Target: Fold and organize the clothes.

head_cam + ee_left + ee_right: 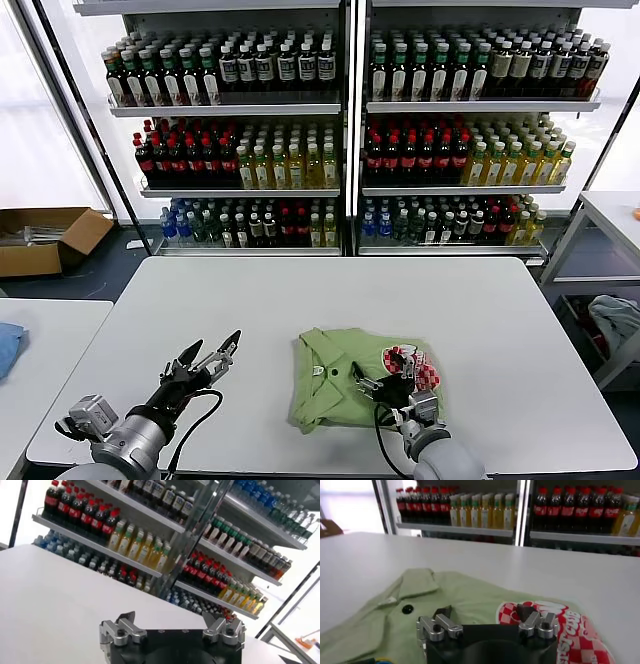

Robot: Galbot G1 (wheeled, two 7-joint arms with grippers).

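**Light green shirt lying folded under the right gripper**

Light green cotton is lying in a folded bundle on the white table (300, 300), near the front edge and a little to the robot's right of the middle. This shirt (340, 375) is showing its front side: the polo collar (318, 345) is sitting at the robot's left end of the bundle, and the red-and-white checkered print (425, 368) is sitting at the right end. So the long axis is running roughly across the table from left to right, with the collar end pointing to the robot's left. In the right wrist view the shirt (470, 597) is showing one dark button (407, 609) near the collar placket, and the print (570, 630) is lying just past the fingertips.

The right gripper (385, 375) is hovering directly over the shirt, between the collar and the print, with its fingers (437, 625) spread wide and closing on nothing. I cannot tell if the fingertips are touching the cloth.

The left gripper (212, 360) is waiting over bare table, well apart from the shirt on its collar side. Its fingers (120, 630) are also standing wide apart and are holding nothing.

Behind the table, shelves (345, 105) full of bottles are standing.
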